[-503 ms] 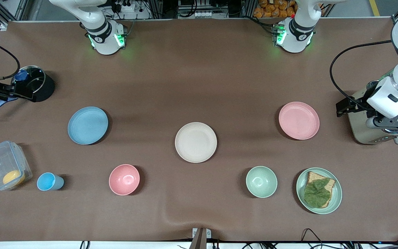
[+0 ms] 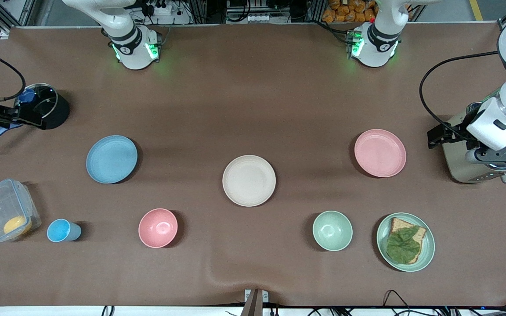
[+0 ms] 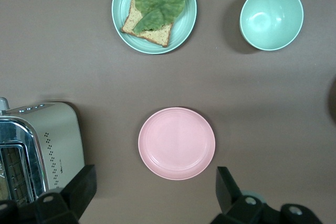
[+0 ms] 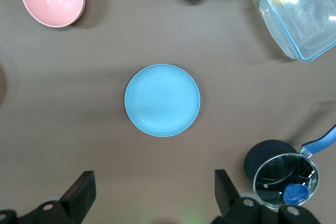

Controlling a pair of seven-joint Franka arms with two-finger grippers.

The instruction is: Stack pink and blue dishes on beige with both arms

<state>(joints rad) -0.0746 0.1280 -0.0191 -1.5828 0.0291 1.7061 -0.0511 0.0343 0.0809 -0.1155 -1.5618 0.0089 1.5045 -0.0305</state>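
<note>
Brown table (image 2: 253, 105): both grippers, left (image 3: 152, 195) and right (image 4: 152, 195), hover jaws spread.

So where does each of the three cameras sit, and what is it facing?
Front: high across the table, facing both arm bases; beige plate central.
Left wrist: on the left arm, over the pink plate; open fingers show.
Right wrist: over the blue plate; open fingers show.
Shared: front view shows both plates too.

We've got three matching flat low-rimmed plates sitting apart and empty on the brown table: beige one (image 2: 249, 180) in the middle, blue one (image 2: 111, 159) toward the right arm's end, pink one (image 2: 380, 152) toward the left arm's end.
</note>
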